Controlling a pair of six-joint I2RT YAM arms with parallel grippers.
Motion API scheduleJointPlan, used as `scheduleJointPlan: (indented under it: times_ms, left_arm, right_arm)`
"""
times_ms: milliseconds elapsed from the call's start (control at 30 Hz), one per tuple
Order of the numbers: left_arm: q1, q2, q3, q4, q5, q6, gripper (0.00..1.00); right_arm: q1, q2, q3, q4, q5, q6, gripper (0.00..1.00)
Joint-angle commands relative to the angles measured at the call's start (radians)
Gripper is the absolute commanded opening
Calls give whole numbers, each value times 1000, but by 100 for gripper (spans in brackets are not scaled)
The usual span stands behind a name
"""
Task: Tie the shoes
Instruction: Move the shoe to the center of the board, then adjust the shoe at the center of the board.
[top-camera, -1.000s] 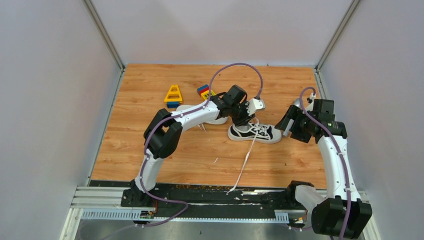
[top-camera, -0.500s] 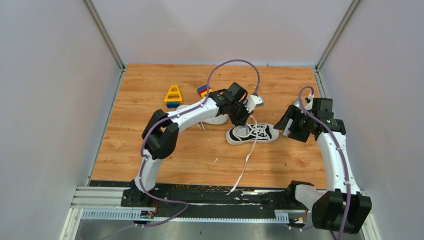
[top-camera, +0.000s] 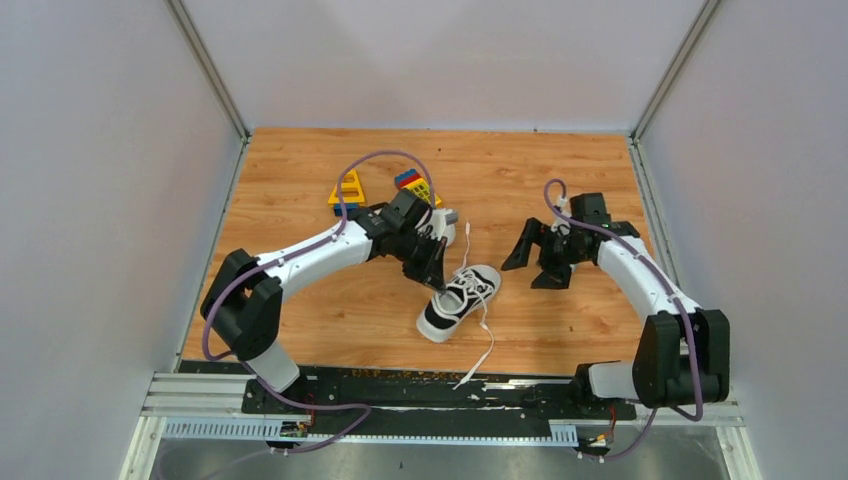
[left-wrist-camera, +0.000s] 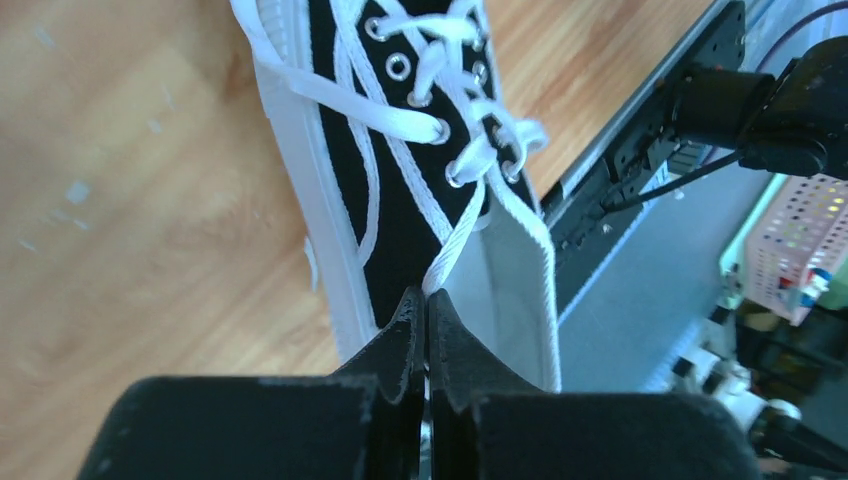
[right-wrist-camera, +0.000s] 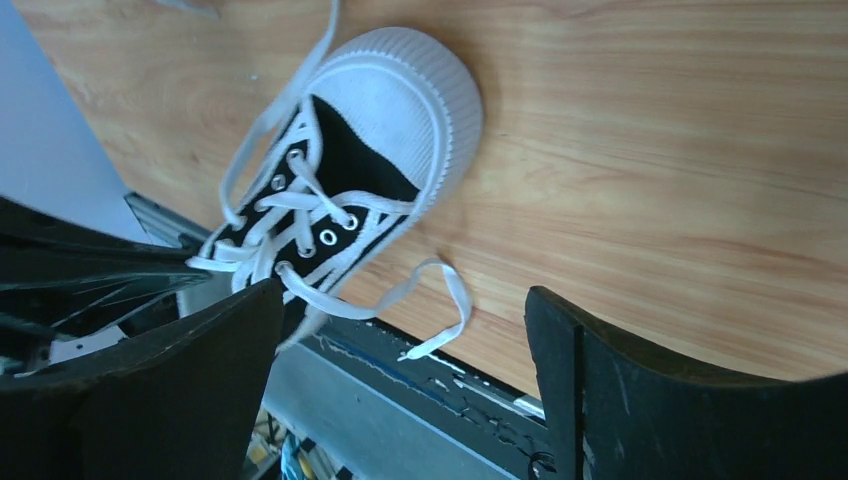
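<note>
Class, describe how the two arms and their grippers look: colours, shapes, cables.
The left arm and right arm have white links and black joints. A purple cable runs along each. The left gripper and right gripper have broad black fingers.

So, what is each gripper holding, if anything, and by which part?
Left gripper pinches the lace of the shoe near its top eyelets; right gripper holds nothing.

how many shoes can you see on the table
1 for sure: a black sneaker lying between the arms, its lace pinched by the left gripper. A second may be hidden under the left arm.
</note>
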Motion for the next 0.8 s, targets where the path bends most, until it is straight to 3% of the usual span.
scheduleJointPlan:
  times_ms: [0,133,200,233,300,433,533,600,767]
  left_arm:
    - [18,-80,-154,148,118,-234,0]
    - [48,-110,-274,272,245,-288,1]
    - [49,-134,-302,310,251,-266,22]
    - [49,-155,-304,299,241,-223,38]
    - [51,-190,-295,244,203,-140,52]
    - [76,-260,-352,217,134,-121,63]
    - [90,-289,-468,347,240,-164,68]
    - [75,-310,-547,481,321,-184,82]
    - [-28,-297,-616,582,352,-72,83]
  right_arm:
    - [125,67,-2,120,-55,77,92]
    - [191,190,29,176,-66,150,92]
    - [222,241,59,162,-45,156,92]
    - [229,259,70,148,-35,161,92]
    - [245,281,78,132,-33,173,93]
    - [274,306,71,126,-24,196,93]
    - [282,345,70,192,-100,223,93]
    - [285,397,105,226,-128,228,93]
    - [285,547,323,228,-139,213,93]
